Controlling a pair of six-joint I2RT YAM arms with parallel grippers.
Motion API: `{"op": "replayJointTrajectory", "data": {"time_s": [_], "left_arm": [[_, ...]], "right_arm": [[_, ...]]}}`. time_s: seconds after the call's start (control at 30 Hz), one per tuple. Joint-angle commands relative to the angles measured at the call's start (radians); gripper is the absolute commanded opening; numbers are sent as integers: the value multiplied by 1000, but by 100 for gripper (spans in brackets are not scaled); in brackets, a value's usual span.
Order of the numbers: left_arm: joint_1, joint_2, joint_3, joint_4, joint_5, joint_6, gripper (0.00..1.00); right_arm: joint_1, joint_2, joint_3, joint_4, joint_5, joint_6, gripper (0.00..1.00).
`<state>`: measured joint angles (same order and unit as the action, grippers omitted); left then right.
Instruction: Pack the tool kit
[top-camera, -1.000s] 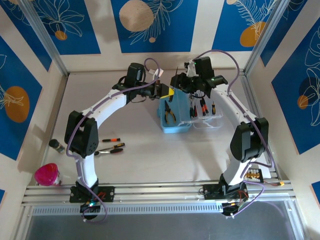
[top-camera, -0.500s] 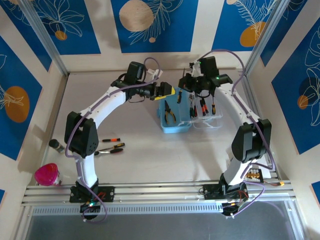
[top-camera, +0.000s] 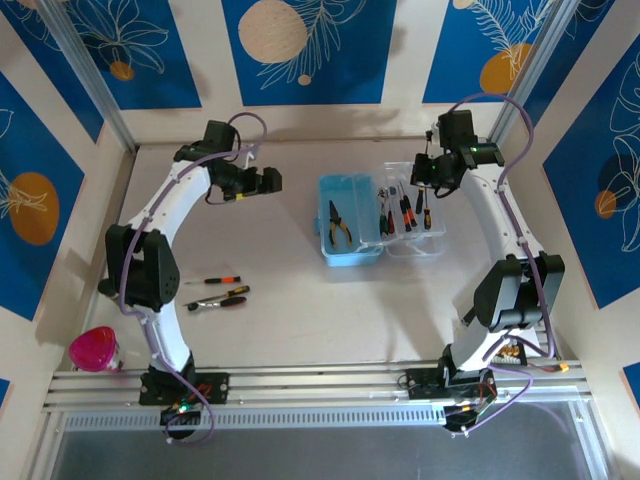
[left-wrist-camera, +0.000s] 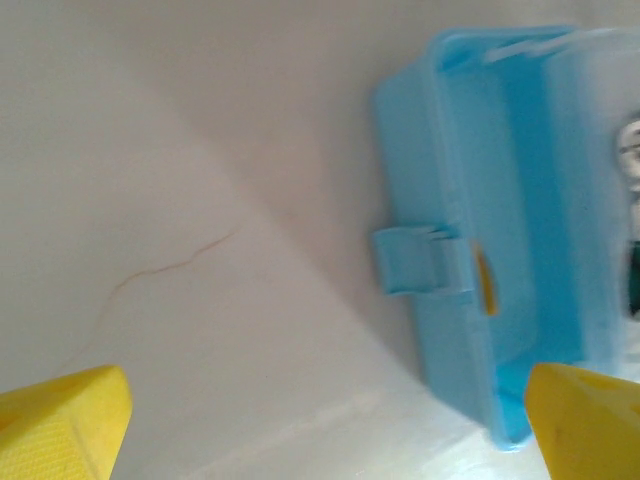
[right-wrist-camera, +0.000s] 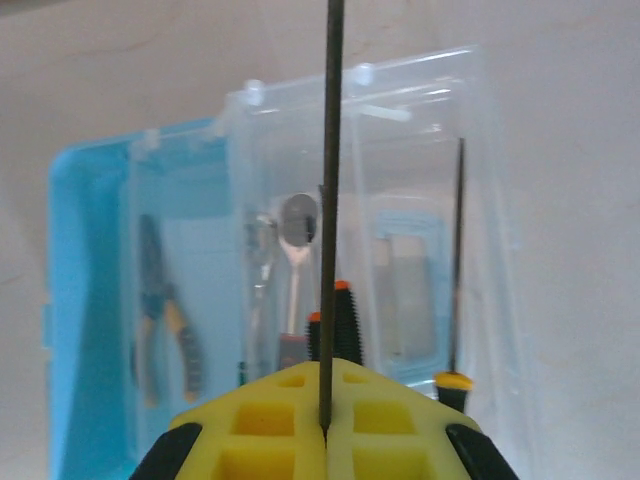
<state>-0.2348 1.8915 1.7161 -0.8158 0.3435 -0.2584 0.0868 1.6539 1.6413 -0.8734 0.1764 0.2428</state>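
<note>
A pink cup (top-camera: 95, 349) stands at the near left. Three small loose tools lie on the surface (top-camera: 300, 330), one (top-camera: 222, 280) just beyond the next (top-camera: 222, 301). The left gripper (top-camera: 266, 182) hangs farther back, left of the case, its jaws wide apart and empty. The tool kit case (top-camera: 350, 252) lies open mid-surface, with pliers (top-camera: 340, 222) in the blue tray and screwdrivers (top-camera: 405, 212) in the clear lid (top-camera: 432, 245) on its right. Over the lid's far end, the right gripper (top-camera: 428, 172) has its jaws clamped on a thin dark shaft (right-wrist-camera: 333, 150).
</note>
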Motion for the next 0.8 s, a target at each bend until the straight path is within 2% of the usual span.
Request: {"op": "replayJointTrajectory", "data": {"time_s": [0.0,0.07,0.13,0.5,0.77], "left_arm": [[21,-18,-34,-96,-168,58,100],[27,-5,-40,-121,-224,67,100],[31,6,-46,-129,-233,76,100],[31,4,-86,-89,-178,58,100],[30,3,-97,-79,-169,56,100]], "right_arm": [[-8,18,-26,-38,94,-56,0],[-8,31,-32,-37,106,-63,0],[-7,45,-34,-32,116,-72,0],[-5,104,-46,-1,148,-87,0],[-7,129,-84,56,100,-67,0]]}}
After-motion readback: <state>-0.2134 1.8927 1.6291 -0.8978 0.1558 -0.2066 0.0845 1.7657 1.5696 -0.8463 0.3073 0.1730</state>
